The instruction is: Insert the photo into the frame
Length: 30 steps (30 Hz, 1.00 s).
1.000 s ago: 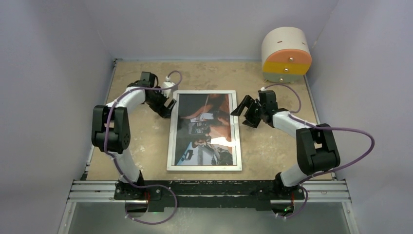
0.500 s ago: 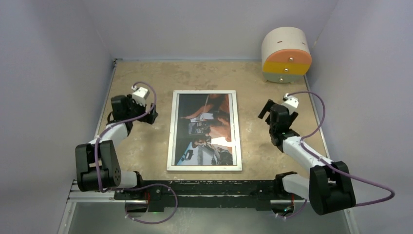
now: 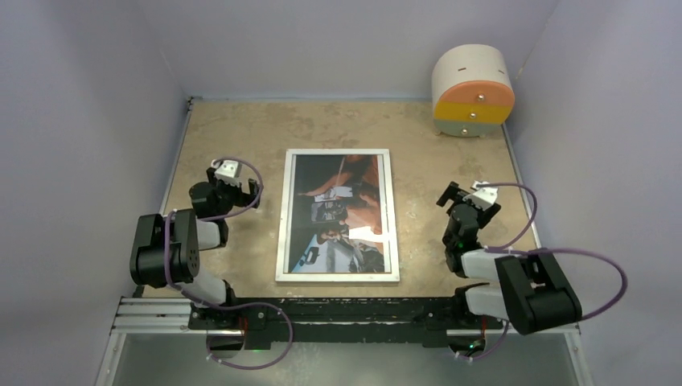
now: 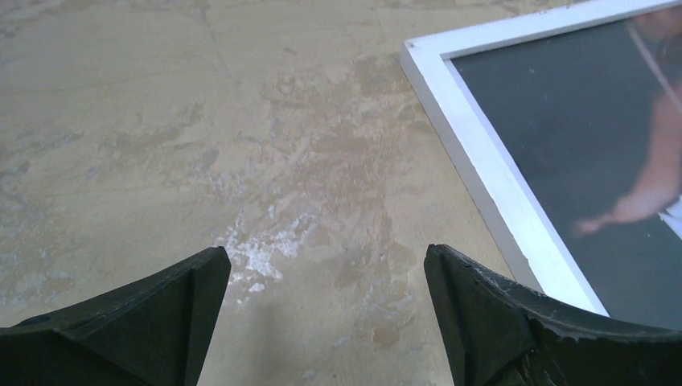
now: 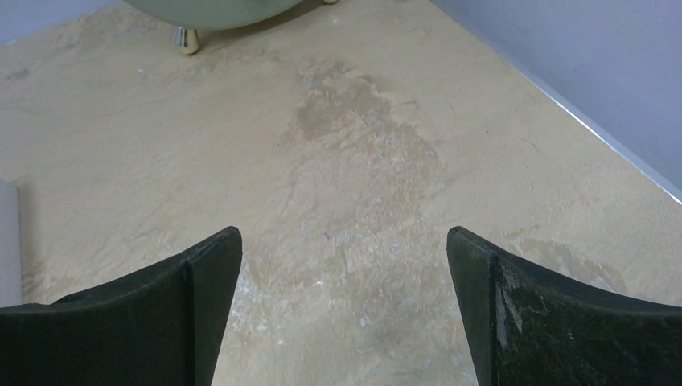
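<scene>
The frame (image 3: 282,217) lies flat in the middle of the table, its silver-white face up. The photo (image 3: 342,213) shows inside its border, dark with bluish and reddish-brown areas. My left gripper (image 3: 241,190) is folded back left of the frame, open and holding nothing. In the left wrist view, the left gripper (image 4: 326,265) hovers over bare tabletop, with the frame's corner (image 4: 482,153) and the photo (image 4: 579,121) to its right. On the other side of the frame, my right gripper (image 3: 457,198) is open and empty. The right wrist view shows only tabletop between the right gripper's (image 5: 344,241) fingers.
A round cream drawer unit (image 3: 472,90) with orange and yellow fronts stands at the back right corner; its underside (image 5: 209,12) shows in the right wrist view. Grey walls close in three sides. A metal rail (image 3: 346,315) runs along the near edge.
Both arms have drawn back from the frame's sides. Both grippers opened a little wider. The frame and photo have not moved.
</scene>
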### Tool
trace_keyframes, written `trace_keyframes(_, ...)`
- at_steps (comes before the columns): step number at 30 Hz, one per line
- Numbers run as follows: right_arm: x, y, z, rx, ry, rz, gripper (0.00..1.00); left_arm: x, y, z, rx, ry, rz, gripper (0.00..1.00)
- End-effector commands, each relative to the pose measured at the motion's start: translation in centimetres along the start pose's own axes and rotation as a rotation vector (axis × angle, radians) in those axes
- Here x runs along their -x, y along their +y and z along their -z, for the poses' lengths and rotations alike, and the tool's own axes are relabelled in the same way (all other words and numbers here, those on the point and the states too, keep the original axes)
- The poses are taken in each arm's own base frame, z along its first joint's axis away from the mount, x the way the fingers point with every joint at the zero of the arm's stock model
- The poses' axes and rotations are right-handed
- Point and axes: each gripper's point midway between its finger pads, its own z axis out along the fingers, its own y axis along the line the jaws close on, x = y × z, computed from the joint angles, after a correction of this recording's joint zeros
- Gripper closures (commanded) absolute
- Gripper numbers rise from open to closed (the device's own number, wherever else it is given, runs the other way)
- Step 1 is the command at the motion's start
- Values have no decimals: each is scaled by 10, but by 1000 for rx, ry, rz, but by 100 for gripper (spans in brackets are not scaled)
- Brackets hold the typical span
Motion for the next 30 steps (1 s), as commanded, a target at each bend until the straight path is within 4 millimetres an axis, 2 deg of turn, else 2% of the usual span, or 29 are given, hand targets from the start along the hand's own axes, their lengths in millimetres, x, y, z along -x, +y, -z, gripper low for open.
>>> trace_keyframes(1,41,10,-10,13,-185,-76,1,37,0,-6,21,-199,-36,1)
trace_keyframes(4,36,15,-16,27,-199,-36,1,34,-4,-11,40,-163,-74,1)
trace_keyframes(6,44,26,-13,111,-263,22,1,36,-13,-7,45,-193,-139,0)
trace_keyframes(7,38,37,-7,194,-252,39,1,31,-22,-2,48,-199,-186,0)
trace_keyframes(8,36,45,0,265,-263,36,1,30,-42,4,28,-250,-233,0)
trace_keyframes(9,30,41,1,256,-266,47,1,32,-41,8,61,-267,-236,0)
trace_keyframes(11,29,42,-6,234,-249,99,1,25,-31,-5,88,-176,-213,0)
trace_keyframes(13,27,49,-25,193,-209,115,1,28,-22,-12,112,-180,-172,0)
trace_keyframes(14,14,57,-35,200,-127,134,1,24,-21,-12,113,-161,-168,0)
trace_keyframes(15,5,58,-41,214,-59,112,1,24,-21,-12,112,-150,-167,0)
trace_keyframes(17,4,52,-48,212,-38,74,1,27,-21,-11,114,-177,-168,0)
trace_keyframes(24,15,43,-47,173,-94,76,1,25,-21,-11,114,-164,-167,0)
trace_keyframes(30,15,43,-48,174,-94,77,1,25,-21,-12,113,-165,-164,0)
